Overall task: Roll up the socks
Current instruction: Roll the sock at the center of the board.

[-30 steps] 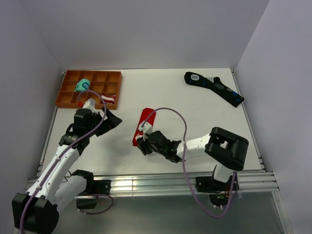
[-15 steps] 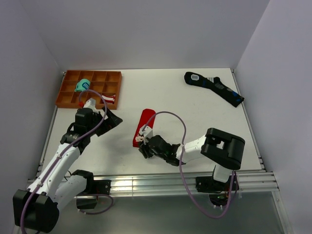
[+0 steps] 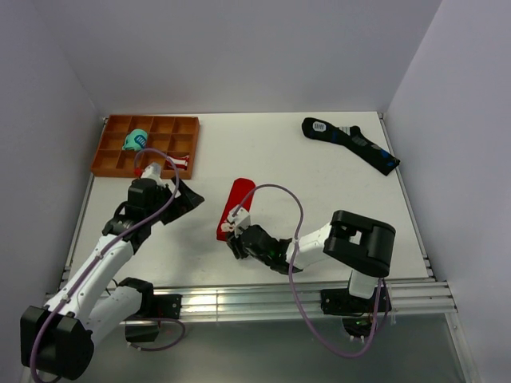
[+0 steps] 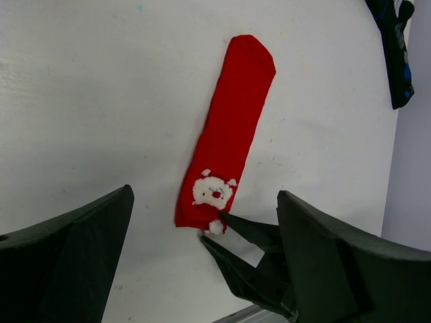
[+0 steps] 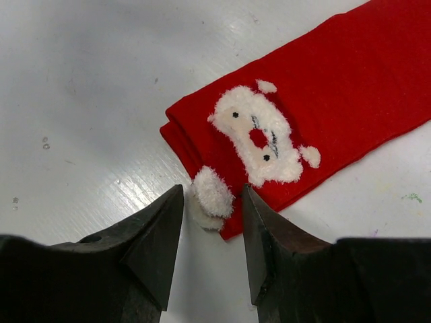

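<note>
Overhead and wrist views of a white table [image 3: 319, 191] with both arms reaching toward its middle. Red socks [image 3: 238, 206] lay flat as one narrow strip near the table's centre, running from the near left to the far right. Their near end bore a white fuzzy face motif [image 5: 259, 138] and a white pom-pom [image 5: 212, 194]. The right gripper [image 3: 234, 239] sat low at that near end, its jaws partly apart, with the pom-pom between the fingertips [image 5: 172, 208]; whether they pressed on it could not be told. The left gripper [image 3: 188, 199] stood spread wide and held nothing, to the left of the strip and apart from it. An orange compartment tray [image 3: 112, 163] at the far left held a teal bundle [image 3: 136, 140] and a red-and-white striped bundle [image 3: 177, 162]. Black socks with blue marks [image 3: 351, 144] lay at the far right.
</note>
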`<state>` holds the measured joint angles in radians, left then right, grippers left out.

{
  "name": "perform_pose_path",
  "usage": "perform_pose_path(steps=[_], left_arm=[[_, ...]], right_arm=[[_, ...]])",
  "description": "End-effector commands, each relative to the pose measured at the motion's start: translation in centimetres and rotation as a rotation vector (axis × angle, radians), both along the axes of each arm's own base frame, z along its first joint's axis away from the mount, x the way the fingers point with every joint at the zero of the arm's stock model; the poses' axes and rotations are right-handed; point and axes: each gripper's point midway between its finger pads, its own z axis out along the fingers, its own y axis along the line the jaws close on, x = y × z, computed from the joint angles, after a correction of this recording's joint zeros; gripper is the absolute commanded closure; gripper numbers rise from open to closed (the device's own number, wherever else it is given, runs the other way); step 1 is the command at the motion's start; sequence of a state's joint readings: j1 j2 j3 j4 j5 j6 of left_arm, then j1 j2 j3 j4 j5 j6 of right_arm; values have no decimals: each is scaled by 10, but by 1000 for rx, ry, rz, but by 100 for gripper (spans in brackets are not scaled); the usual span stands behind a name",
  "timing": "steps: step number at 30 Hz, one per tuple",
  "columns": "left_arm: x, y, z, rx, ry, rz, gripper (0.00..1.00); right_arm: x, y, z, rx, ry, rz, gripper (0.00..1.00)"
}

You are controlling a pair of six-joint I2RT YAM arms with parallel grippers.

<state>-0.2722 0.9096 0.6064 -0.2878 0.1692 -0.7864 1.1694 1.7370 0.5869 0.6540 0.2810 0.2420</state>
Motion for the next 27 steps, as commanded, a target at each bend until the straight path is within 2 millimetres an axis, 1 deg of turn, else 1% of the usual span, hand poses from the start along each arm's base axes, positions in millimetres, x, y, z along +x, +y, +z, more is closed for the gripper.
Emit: perform_pose_path(steps=[1,7,8,10,14,19,20,21,22,23,25,26,27], left_arm=[[5,-3,1,-11,-30,21,7],[5,-7,-12,-1,-19,33,8],[4,-8,-13,0,-18,34,8],[2,-9,-19,7,-12,38,8],[0,-10,-31,21,-4,45,9],[-4,-13,-43,37,9,43,11],[-5,-14,-44,38,12,39,12],[-7,-17,-48,40,16,30,13],[-5,-14,-50,55,11,52,13],[-6,-13,-53,61,15,50,14],[-7,-16,-54,61,6,50,16],[-7,-15,-58,67,7,55,16],[-8,-17,-59,67,5,49,17]], right_arm=[[-1,-11,-13,-50,-14,-34,53],[-8,-12,-22,-93,-25,-39,57],[-8,-13,-24,-102,-25,-43,59],[-7,-15,-23,-107,-40,-58,61],[-4,-22,-19,-118,-71,-88,62],[-2,-25,-17,-121,-91,-108,62],[-3,-24,-17,-122,-89,-103,64],[-4,-23,-19,-128,-81,-94,68],[-5,-22,-19,-128,-76,-90,71],[-7,-18,-17,-116,-68,-79,76],[-11,-16,-17,-120,-48,-62,81],[-11,-13,-11,-108,-47,-55,82],[-12,-12,-10,-106,-40,-47,82]])
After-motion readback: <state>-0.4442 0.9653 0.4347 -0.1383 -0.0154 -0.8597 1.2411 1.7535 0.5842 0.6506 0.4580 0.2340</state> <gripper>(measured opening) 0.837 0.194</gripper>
